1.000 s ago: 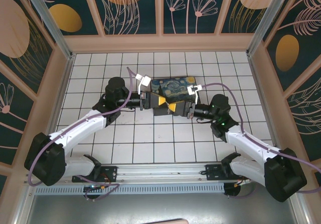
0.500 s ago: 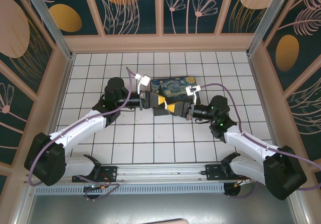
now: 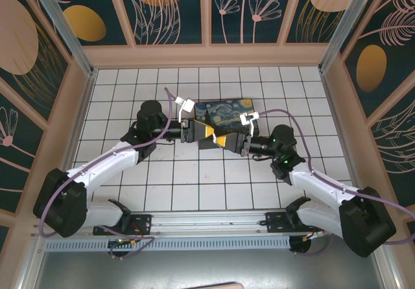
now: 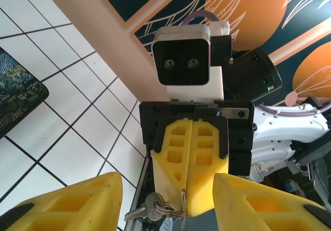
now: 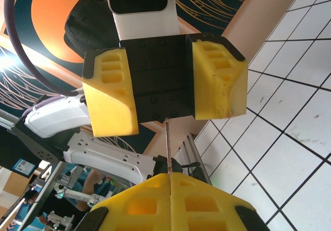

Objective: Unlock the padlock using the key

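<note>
- Two things differ from a second ago. My left gripper [image 5: 165,121] was pinched shut then and now stands about half open, its yellow pads apart with nothing pressed between them. My right gripper [image 4: 190,210] was slightly open then and is now clamped tight.
- My right arm has also edged a little toward the left one, so the two sets of fingers nearly meet tip to tip in the overhead view.
- The key [image 4: 153,210] is a small silvery bunch on a ring, pinched at the very tips of my right fingers and hanging from them. It sits in the gap between my open left pads.
- From the right wrist the key shows edge-on, as a thin blade rising out of the shut pads. I cannot tell whether its tip touches the black body of the left gripper.
- Both arms reach forward and bend inward with the wrists roughly level. They meet nose to nose over the near edge of the painted box [image 3: 228,107].
- The box lies at the middle of the tiled table [image 3: 194,182], toward its far edge.
</note>
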`<move>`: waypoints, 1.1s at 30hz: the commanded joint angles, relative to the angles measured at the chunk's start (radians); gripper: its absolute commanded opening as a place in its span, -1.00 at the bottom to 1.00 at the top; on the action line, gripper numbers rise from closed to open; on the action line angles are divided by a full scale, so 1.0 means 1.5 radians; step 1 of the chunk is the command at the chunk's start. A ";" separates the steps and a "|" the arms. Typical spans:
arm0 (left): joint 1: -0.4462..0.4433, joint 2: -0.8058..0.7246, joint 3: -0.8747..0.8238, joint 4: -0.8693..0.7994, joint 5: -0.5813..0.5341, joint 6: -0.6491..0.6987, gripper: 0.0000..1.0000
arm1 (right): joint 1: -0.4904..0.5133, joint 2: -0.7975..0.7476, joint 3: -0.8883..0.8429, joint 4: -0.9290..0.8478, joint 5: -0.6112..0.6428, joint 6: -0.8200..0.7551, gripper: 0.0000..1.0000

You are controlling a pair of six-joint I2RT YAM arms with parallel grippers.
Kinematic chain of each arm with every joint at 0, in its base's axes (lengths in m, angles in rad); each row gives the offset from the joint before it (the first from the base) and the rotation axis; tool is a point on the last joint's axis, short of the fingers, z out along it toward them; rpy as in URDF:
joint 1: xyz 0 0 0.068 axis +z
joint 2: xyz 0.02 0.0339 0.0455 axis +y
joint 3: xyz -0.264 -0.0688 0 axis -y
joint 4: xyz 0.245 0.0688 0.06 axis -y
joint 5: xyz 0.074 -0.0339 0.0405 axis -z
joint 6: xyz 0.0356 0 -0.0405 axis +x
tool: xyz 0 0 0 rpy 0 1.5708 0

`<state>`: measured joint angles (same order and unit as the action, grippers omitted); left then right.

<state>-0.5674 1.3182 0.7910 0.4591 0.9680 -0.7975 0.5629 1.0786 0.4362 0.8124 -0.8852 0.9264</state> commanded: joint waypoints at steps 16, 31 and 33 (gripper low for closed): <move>0.004 0.006 0.018 -0.035 0.052 0.041 -0.60 | 0.013 0.034 0.028 0.034 -0.017 0.010 -1.00; 0.004 0.010 -0.006 0.034 -0.003 -0.025 -1.00 | 0.002 0.023 0.012 0.063 0.017 0.040 -0.45; 0.004 0.014 -0.017 0.075 -0.024 -0.067 -1.00 | -0.007 0.015 0.000 0.083 0.042 0.062 -0.33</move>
<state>-0.5644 1.3254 0.7864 0.4583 0.9821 -0.8162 0.5682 1.1282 0.4484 0.8433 -0.8715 0.9775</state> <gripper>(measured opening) 0.044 0.321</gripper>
